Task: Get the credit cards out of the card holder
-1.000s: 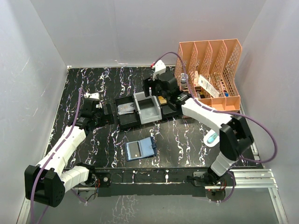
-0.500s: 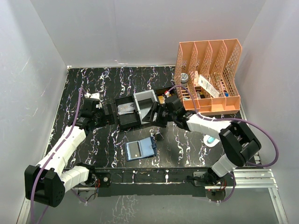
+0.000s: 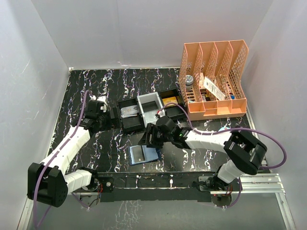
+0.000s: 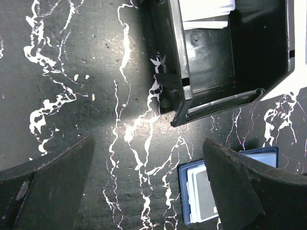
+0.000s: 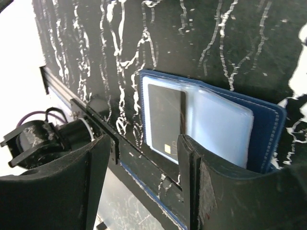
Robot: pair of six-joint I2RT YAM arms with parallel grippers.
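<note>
The navy card holder (image 3: 149,154) lies open on the black marbled table, near the front edge. A grey credit card (image 3: 139,154) sits in its left clear sleeve, and shows dark in the right wrist view (image 5: 165,120). My right gripper (image 3: 145,140) is open and empty, hovering just above the holder (image 5: 225,129), its fingers (image 5: 53,191) straddling the card's end. My left gripper (image 3: 113,118) is open and empty beside the tray's left end. Its view shows the holder's corner (image 4: 184,191) by the right finger (image 4: 249,187). More cards (image 3: 128,111) lie in the tray.
The black-and-white compartment tray (image 3: 158,97) stands mid-table, with a tan-gold block (image 3: 169,100) in its right part. An orange file rack (image 3: 216,81) with small items stands at the back right. The table's front rail (image 5: 144,163) runs right beside the holder.
My right arm has swung from above the tray down and forward to over the open card holder. My left arm has shifted only slightly.
</note>
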